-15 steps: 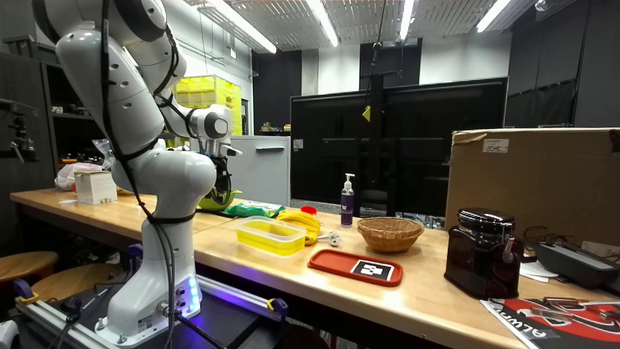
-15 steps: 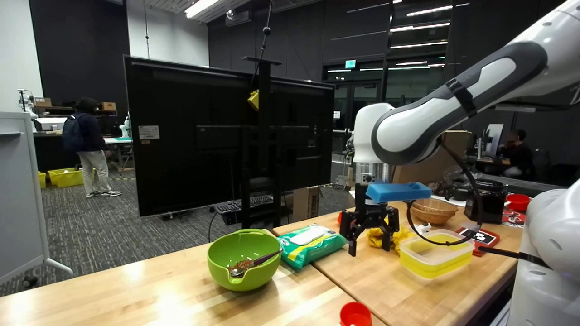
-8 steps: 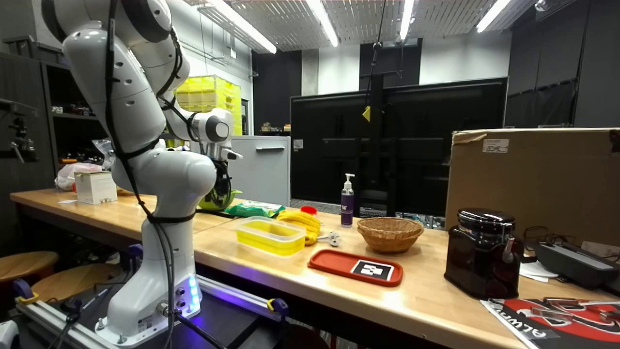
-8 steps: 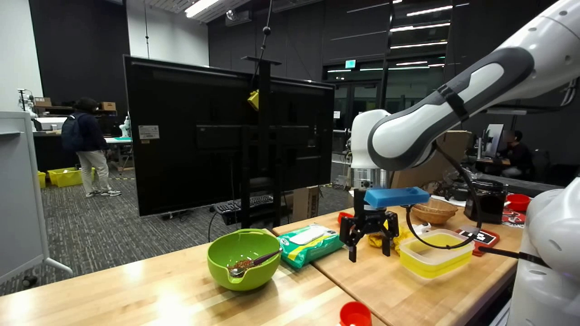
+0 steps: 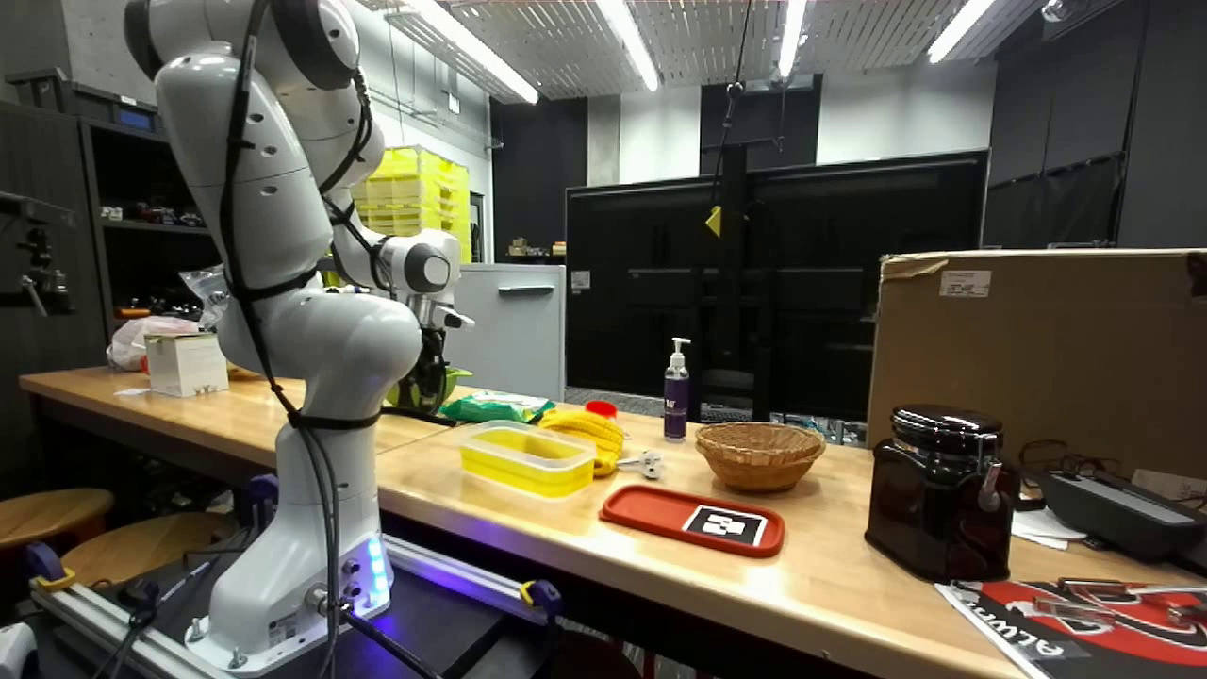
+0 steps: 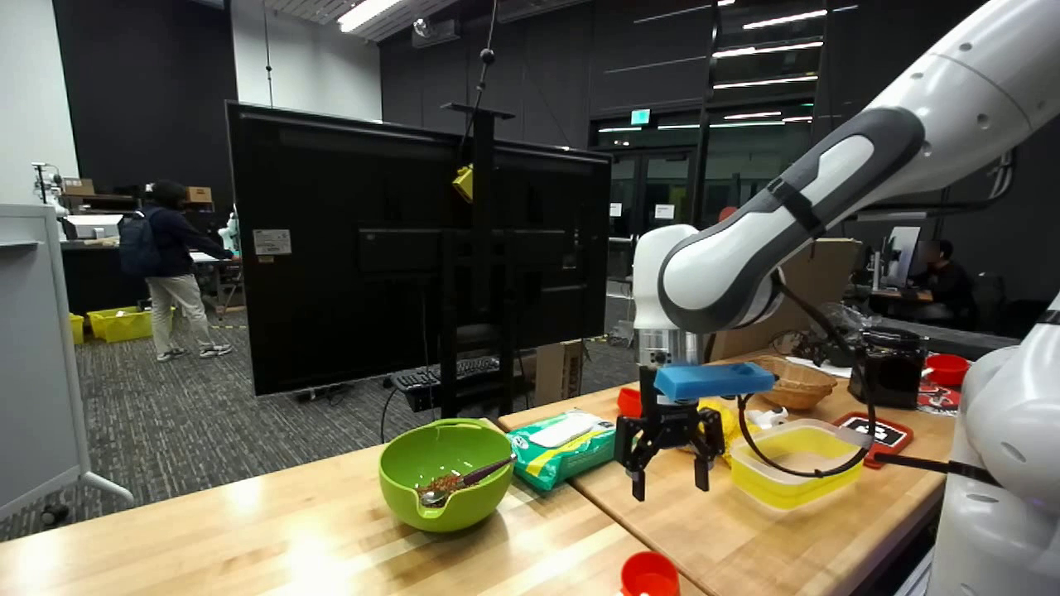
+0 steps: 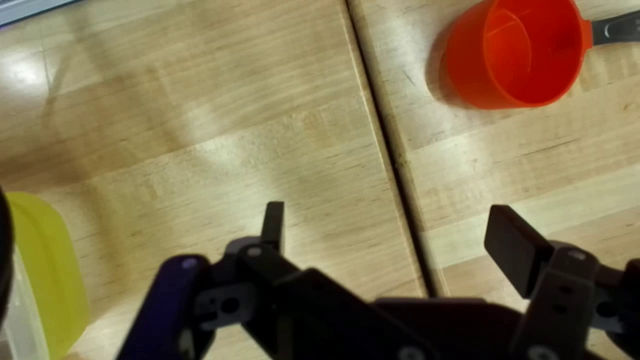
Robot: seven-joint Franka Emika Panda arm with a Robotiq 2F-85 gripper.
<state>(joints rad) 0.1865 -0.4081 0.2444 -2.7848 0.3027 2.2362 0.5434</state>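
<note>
Red cup [image 7: 515, 55] with a dark handle [image 7: 617, 30] sits on the wooden table [image 7: 250, 125] just beside the seam [image 7: 386, 135] and shows at the bottom edge of an exterior view. Beyond it hangs the gripper [image 6: 671, 483], holding nothing, its fingers [image 7: 272, 222] spread wide, one on either side of that seam in the wrist view; near it are a green bowl [image 6: 472, 509] with a spoon [image 6: 487, 471] inside, a packet of wipes [image 6: 567, 445] and a yellow-bottomed container [image 6: 787, 492]. Farther back come a wicker basket [image 6: 799, 393], then a large black screen [image 6: 356, 306], and past its edge a person [image 6: 170, 240] wearing a backpack [image 6: 139, 244].
</note>
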